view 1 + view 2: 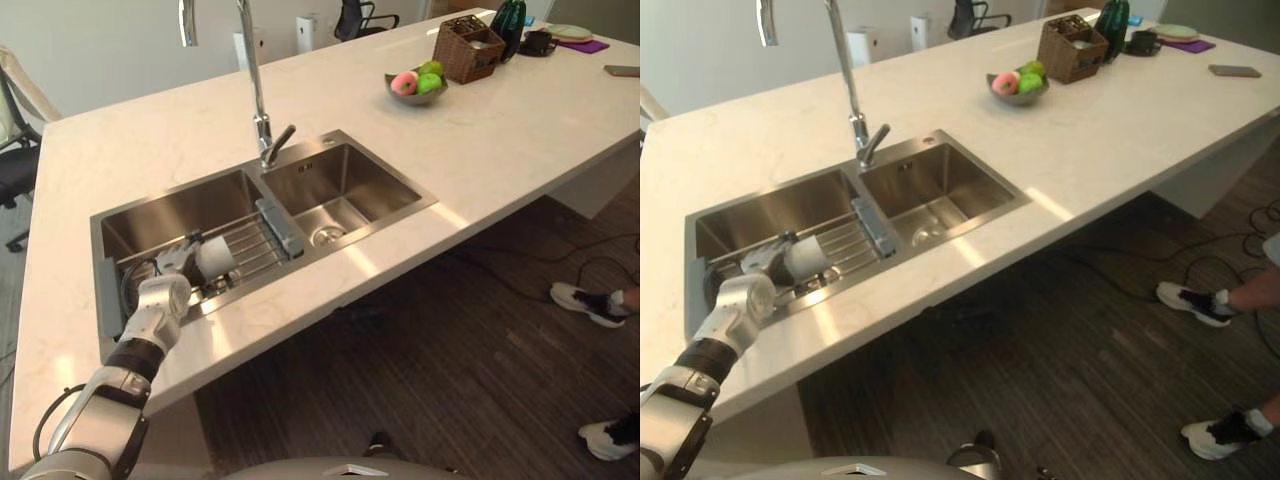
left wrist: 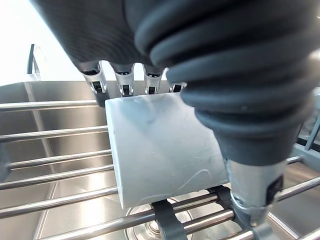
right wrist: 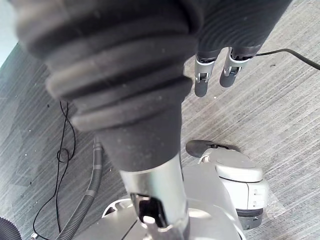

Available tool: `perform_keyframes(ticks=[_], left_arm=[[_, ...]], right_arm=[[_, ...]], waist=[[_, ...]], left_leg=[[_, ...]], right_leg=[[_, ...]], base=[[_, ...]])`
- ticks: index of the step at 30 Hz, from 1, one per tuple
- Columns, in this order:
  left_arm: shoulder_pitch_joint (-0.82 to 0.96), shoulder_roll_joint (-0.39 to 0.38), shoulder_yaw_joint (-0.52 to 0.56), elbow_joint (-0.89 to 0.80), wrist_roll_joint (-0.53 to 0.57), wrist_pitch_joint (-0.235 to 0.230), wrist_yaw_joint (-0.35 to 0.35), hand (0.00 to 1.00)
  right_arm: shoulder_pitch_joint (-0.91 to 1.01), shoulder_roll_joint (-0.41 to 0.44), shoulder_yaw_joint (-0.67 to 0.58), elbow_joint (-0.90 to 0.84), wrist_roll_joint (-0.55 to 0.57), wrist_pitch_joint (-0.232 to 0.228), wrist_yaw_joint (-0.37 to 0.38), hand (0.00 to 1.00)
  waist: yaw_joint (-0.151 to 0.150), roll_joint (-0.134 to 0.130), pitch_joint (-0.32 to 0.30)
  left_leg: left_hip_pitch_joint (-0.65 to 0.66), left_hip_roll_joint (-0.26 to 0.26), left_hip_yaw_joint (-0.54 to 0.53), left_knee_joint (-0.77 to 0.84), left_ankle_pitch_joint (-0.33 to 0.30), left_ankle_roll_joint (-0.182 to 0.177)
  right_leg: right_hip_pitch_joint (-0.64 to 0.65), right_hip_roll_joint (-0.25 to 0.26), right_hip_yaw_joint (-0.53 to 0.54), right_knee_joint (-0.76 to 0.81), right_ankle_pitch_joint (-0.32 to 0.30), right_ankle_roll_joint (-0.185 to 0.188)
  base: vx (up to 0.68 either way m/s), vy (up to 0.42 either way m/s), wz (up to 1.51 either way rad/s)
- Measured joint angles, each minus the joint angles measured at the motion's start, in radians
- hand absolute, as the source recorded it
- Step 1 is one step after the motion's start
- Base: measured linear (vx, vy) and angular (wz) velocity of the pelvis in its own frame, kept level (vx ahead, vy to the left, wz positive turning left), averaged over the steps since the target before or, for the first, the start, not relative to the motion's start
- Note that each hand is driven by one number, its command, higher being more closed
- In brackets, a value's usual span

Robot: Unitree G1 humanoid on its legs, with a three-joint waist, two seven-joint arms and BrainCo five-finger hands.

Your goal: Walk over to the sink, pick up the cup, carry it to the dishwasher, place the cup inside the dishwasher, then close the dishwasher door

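Sideways on sink rack (image 2: 50, 172), cup (image 2: 160, 145) between left hand (image 2: 252, 185) fingers and thumb

- The left arm (image 1: 100, 410) comes in from the lower left and stretches forward, its forearm angled up the view.
- Its dark ribbed wrist cover (image 1: 135, 355) sits straight in line with the forearm.
- The left robot hand (image 1: 168, 288) points forward and down, with the fingers (image 2: 124, 82) over the far side of the cup (image 2: 160, 150) and the thumb (image 2: 251, 187) against its near side, pinching it.
- The right robot hand (image 3: 202, 80) hangs low over the floor, its fingers loose, nearly straight and holding nothing.
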Motion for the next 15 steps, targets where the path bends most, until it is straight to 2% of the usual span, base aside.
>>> perform_keyframes(ticks=[7, 10, 15], left_arm=[[-0.038, 0.000, 0.017, 0.076, -0.081, -0.023, -0.072, 0.00], [-0.036, 0.001, 0.032, 0.108, -0.146, -0.052, -0.118, 0.00], [-0.053, 0.003, 0.036, 0.144, -0.197, -0.070, -0.127, 0.00]], right_arm=[[-0.008, -0.012, 0.000, 0.000, -0.001, 0.022, 0.025, 0.00], [-0.009, -0.014, 0.000, 0.000, -0.021, 0.024, 0.035, 0.00], [-0.018, -0.019, 0.000, 0.000, -0.037, 0.030, 0.044, 0.00]], waist=[[-0.007, 0.008, -0.005], [-0.013, 0.007, -0.005], [-0.014, 0.007, -0.005]], left_leg=[[0.001, -0.001, -0.001, 0.000, -0.001, 0.002], [0.001, -0.001, -0.001, 0.000, -0.002, 0.003], [0.002, -0.001, -0.004, 0.000, -0.002, 0.003]], right_leg=[[-0.001, 0.000, 0.001, 0.000, -0.001, 0.001], [0.000, 0.000, 0.001, 0.000, -0.001, 0.002], [0.003, 0.000, -0.001, 0.000, -0.003, 0.004]], base=[[0.00, 0.000, 0.00], [0.00, 0.000, 0.00], [0.00, 0.000, 0.00]])
